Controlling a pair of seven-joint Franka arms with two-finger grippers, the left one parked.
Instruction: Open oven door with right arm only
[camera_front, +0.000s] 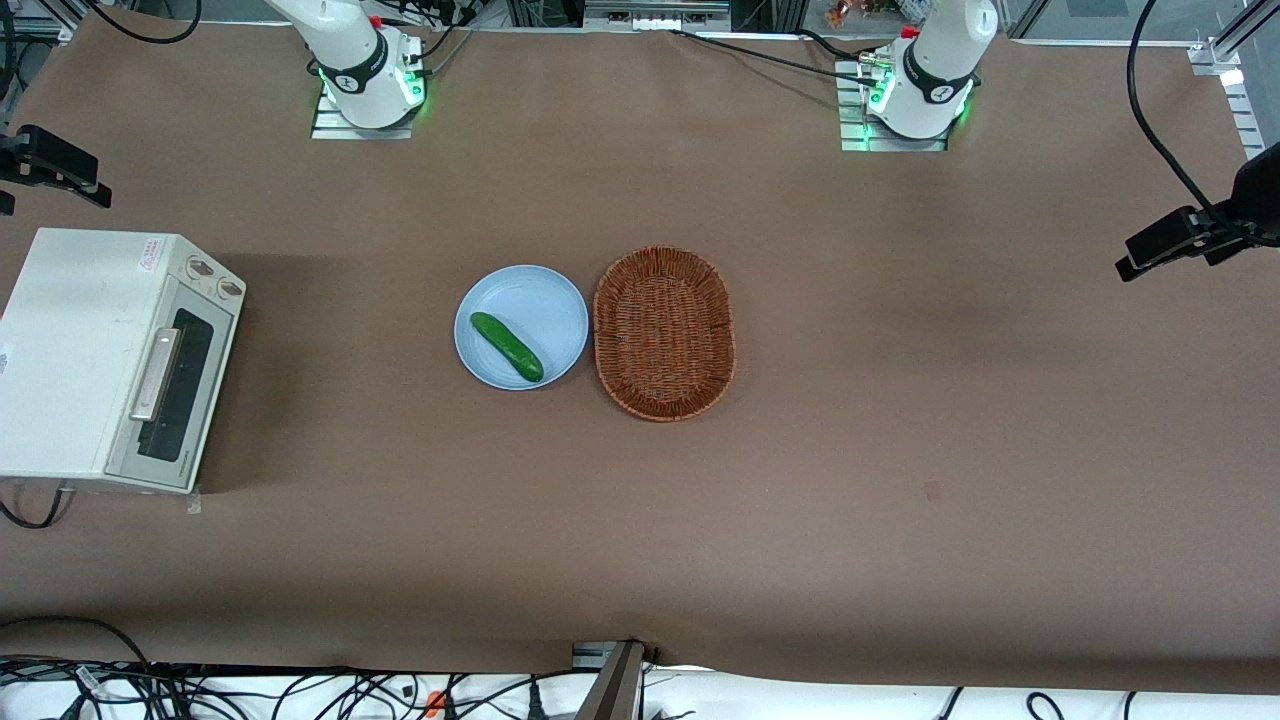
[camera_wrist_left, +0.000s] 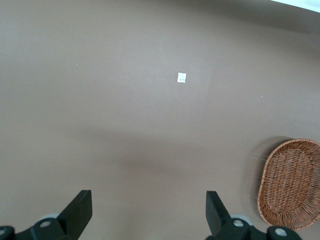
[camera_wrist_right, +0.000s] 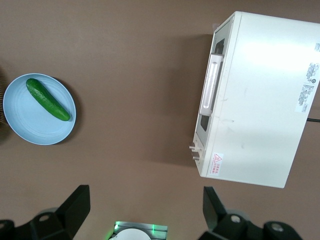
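a cream-white toaster oven (camera_front: 95, 355) sits at the working arm's end of the brown table (camera_front: 900, 480), its oven door (camera_front: 170, 395) shut flush against the body. the door's dark glass window (camera_front: 182, 385) faces the middle of the table, and the long silver bar handle (camera_front: 155, 375) runs along the door's upper edge. two knobs (camera_front: 215, 277) sit on the control strip beside the door, on the end farther from the front camera.

the right arm (camera_front: 350, 50) stands on its base at the table edge farthest from the front camera, rising out of the front view. its gripper (camera_wrist_right: 145, 210) hangs high above the table, well apart from the oven and touching nothing; the wrist view shows its two dark fingers (camera_wrist_right: 75, 205) spread wide, with bare tabletop and the arm's green-lit base (camera_wrist_right: 135, 230) between them. from there the oven door (camera_wrist_right: 212, 95) and its handle (camera_wrist_right: 210, 85) are seen from above, closed.

near the table's middle, a green cucumber (camera_front: 507, 346) lies aslant on a pale blue plate (camera_front: 545, 300). an oval wicker basket (camera_front: 664, 332) stands just beside the plate, toward the parked arm's end.
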